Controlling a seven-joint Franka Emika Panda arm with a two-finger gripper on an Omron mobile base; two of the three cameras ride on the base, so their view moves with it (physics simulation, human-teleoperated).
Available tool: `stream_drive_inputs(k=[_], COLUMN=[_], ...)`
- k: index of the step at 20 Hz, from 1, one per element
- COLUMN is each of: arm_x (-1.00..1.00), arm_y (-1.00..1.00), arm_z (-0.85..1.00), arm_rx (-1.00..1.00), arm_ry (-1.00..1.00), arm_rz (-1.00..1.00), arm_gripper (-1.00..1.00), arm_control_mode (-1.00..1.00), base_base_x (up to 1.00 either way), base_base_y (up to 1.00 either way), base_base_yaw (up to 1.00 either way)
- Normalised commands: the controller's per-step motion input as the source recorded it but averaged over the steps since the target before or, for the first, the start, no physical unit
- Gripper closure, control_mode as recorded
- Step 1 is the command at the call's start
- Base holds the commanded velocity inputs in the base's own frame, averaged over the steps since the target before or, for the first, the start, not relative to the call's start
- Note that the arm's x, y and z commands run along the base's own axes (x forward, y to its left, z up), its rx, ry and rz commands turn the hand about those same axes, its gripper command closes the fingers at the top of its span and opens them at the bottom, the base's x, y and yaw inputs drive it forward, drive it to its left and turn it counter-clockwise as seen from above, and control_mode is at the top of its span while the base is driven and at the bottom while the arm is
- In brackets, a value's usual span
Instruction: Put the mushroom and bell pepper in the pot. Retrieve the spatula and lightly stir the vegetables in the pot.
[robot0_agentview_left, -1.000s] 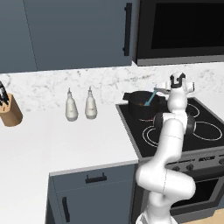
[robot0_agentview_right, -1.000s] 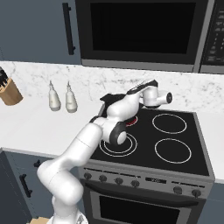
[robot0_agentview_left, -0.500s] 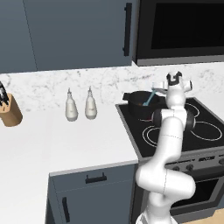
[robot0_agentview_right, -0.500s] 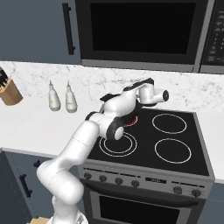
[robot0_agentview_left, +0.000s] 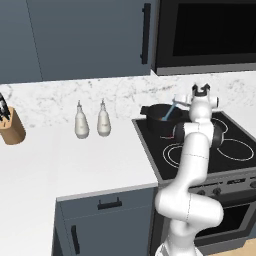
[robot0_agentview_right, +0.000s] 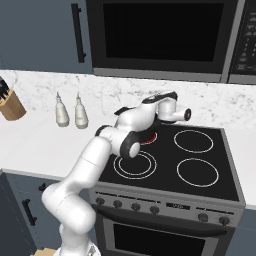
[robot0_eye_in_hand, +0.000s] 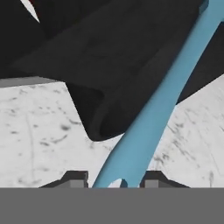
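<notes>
Change: over the last second the arm's wrist has swung a little to the left, toward the pot and the spatula's handle has tipped with it; the base views have not shifted, and the bottles and knife block sit as they did.
Spatula (robot0_eye_in_hand: 162, 105): light blue, handle end between the two finger tips, shaft running away from the gripper (robot0_eye_in_hand: 114, 180) into the pot; in the left base view it slants (robot0_agentview_left: 171, 110) down from the hand into the pot's mouth.
Gripper state: fingers (robot0_eye_in_hand: 75, 178) clamped on the spatula handle, one tip on each side of it.
Pot (robot0_agentview_left: 159, 120): black, directly ahead of and below the gripper on the stove's back left burner; one flat side handle (robot0_eye_in_hand: 100, 118) juts toward the hand.
Vegetables: a sliver of red at the far corner of the hand view is the glowing burner under the pot, not the bell pepper; the mushroom I cannot make out.
Step in hand: stirring, judged from blade in pot.
Doing it well: small slow sweeps, blade low, grip firm, shaft off the rim so the pot is not dragged.
Beyond: stovetop (robot0_agentview_right: 200, 165), marble backsplash behind, two bottles (robot0_agentview_left: 92, 120) and knife block (robot0_agentview_left: 11, 126) well off to the gripper's left.
</notes>
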Motion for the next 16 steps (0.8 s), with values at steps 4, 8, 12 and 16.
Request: stream_drive_inputs(k=[4, 8, 12, 16], arm_x=[0.0, 0.02, 0.08, 0.05], arm_y=[0.01, 0.0, 0.0, 0.0], arm_z=[0.0, 0.0, 0.0, 0.0], arm_rx=[0.01, 0.0, 0.0, 0.0], arm_ry=[-0.28, -0.34, -0.34, -0.38], arm_rz=[0.0, 0.0, 0.0, 0.0], arm_gripper=[1.0, 1.0, 1.0, 1.0], arm_control_mode=[-1.0, -1.0, -1.0, -1.0], base_base_x=[0.0, 0.0, 0.0, 0.0], base_base_y=[0.0, 0.0, 0.0, 0.0], base_base_yaw=[0.0, 0.0, 0.0, 0.0])
